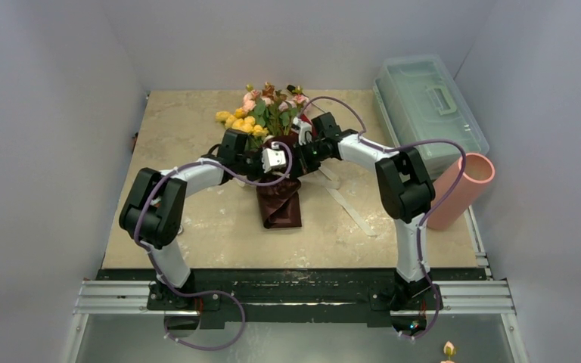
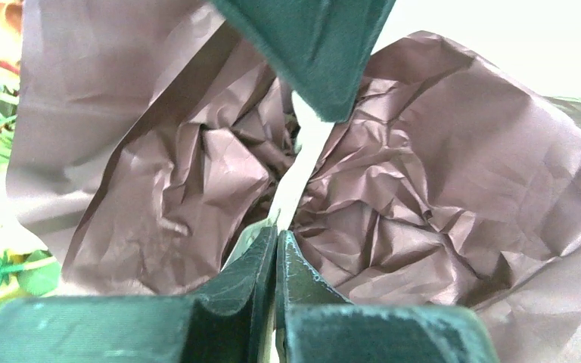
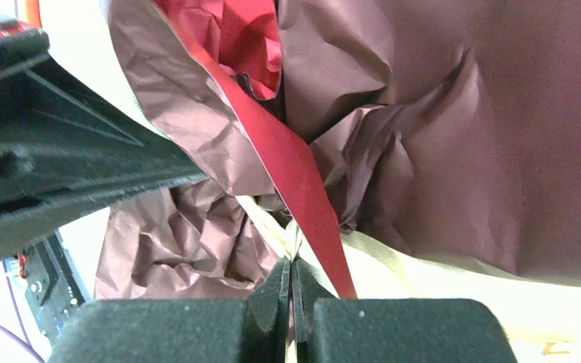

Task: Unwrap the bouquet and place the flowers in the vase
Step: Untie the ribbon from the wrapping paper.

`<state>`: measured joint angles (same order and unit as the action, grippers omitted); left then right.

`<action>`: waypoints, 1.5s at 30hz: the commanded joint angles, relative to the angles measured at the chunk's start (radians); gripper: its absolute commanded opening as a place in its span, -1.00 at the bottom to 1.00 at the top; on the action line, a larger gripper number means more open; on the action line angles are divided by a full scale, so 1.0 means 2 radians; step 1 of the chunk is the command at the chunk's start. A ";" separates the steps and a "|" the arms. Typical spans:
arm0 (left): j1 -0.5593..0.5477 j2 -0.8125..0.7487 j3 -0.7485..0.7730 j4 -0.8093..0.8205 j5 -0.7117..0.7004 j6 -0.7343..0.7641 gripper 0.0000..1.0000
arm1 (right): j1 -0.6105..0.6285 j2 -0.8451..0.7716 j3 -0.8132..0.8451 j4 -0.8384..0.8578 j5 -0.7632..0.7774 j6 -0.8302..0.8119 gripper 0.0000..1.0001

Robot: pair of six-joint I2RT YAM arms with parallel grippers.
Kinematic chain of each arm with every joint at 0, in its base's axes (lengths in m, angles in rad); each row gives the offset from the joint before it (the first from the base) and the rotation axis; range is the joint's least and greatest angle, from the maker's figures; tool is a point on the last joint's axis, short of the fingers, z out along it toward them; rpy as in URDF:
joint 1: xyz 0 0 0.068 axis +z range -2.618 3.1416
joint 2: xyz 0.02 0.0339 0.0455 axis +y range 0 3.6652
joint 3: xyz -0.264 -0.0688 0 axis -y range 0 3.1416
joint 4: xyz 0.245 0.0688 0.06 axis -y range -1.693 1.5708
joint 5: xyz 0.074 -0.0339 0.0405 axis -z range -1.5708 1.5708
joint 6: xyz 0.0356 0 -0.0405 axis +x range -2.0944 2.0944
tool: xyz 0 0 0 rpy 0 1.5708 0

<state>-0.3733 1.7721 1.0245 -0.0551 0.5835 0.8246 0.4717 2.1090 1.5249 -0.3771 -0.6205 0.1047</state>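
Observation:
The bouquet (image 1: pixel 278 162) lies mid-table, its pink, yellow and orange flowers (image 1: pixel 261 113) pointing to the far side and its dark red crinkled paper (image 1: pixel 280 203) toward me. My left gripper (image 1: pixel 275 156) and right gripper (image 1: pixel 301 145) meet over the tied waist. In the left wrist view my left gripper (image 2: pixel 278 233) is shut on the cream ribbon (image 2: pixel 301 162) against the paper (image 2: pixel 439 197). In the right wrist view my right gripper (image 3: pixel 291 263) is shut on the ribbon (image 3: pixel 290 238) at its knot. The salmon-pink vase (image 1: pixel 463 187) stands upright at the table's right edge.
A clear greenish plastic box (image 1: pixel 427 113) with a handle sits at the back right. Loose cream ribbon tails (image 1: pixel 348 203) trail across the table right of the paper. Grey walls close in on the table on three sides.

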 commanded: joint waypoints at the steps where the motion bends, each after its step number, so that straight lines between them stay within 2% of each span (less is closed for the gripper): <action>1: 0.038 -0.015 0.010 0.011 -0.010 -0.043 -1.00 | -0.024 -0.027 -0.022 -0.022 0.026 -0.024 -1.00; 10: 0.060 -0.022 -0.004 0.049 0.001 -0.090 -1.00 | -0.029 -0.031 -0.036 -0.021 0.034 -0.037 -1.00; 16: 0.042 -0.043 -0.009 0.037 0.016 -0.051 -1.00 | -0.029 -0.044 -0.032 -0.014 0.000 -0.040 -1.00; 18: 0.035 -0.048 -0.007 0.031 0.017 -0.040 -0.81 | -0.029 -0.045 -0.025 -0.016 -0.018 -0.037 -1.00; 20: 0.030 -0.053 -0.007 0.028 0.018 -0.034 -0.67 | -0.029 -0.047 -0.018 -0.020 -0.037 -0.034 -0.79; 23: 0.027 -0.058 -0.005 0.006 0.019 -0.018 -0.59 | -0.033 -0.066 -0.022 -0.026 -0.034 -0.043 -0.50; 29: 0.018 -0.069 0.008 -0.019 0.031 0.015 -0.48 | -0.046 -0.099 -0.025 -0.058 -0.035 -0.086 -0.13; 35: -0.005 -0.061 0.012 -0.024 0.035 0.024 -0.49 | -0.045 -0.105 -0.015 -0.054 -0.037 -0.088 -0.05; 45: -0.023 -0.031 0.017 0.029 0.009 0.001 -0.43 | -0.020 -0.049 0.030 -0.029 -0.027 -0.056 -0.01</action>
<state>-0.4110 1.6840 1.0183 -0.0669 0.6109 0.8375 0.4103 1.9793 1.5242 -0.4690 -0.6754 -0.0322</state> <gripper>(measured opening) 0.273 0.489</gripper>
